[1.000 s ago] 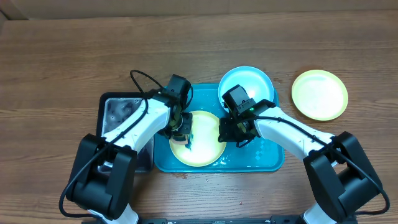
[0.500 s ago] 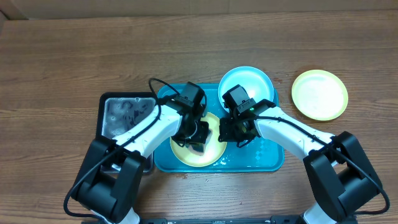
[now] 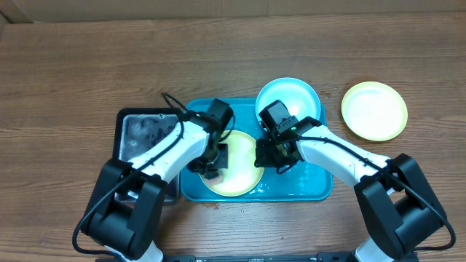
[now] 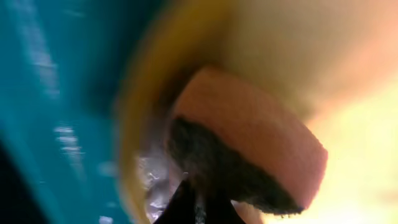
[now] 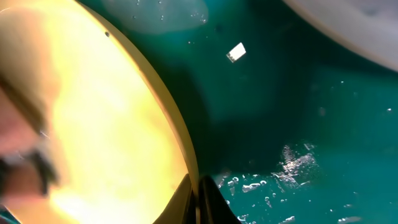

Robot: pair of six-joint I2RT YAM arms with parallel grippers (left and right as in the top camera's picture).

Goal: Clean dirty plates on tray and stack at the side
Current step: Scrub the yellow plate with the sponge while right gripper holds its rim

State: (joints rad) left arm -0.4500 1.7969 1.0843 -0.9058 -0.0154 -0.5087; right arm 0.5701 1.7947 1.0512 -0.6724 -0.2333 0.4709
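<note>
Wood table (image 3: 73, 65). Centre: turquoise tray (image 3: 309, 188), wet and glossy. A black tray (image 3: 142, 135) sits just beside it on the L. In turquoise tray: yellow-green plate (image 3: 244, 175), lying flat. Blue plate (image 3: 287, 94) overlaps tray's far R corner. 2nd yellow-green plate (image 3: 374, 110) on table, apart to the R. L gripper (image 3: 211, 166) clamped on sponge (image 4: 249, 149), pressed on plate's L part. R gripper (image 3: 269, 156) pinched closed on same plate's R rim.
</note>
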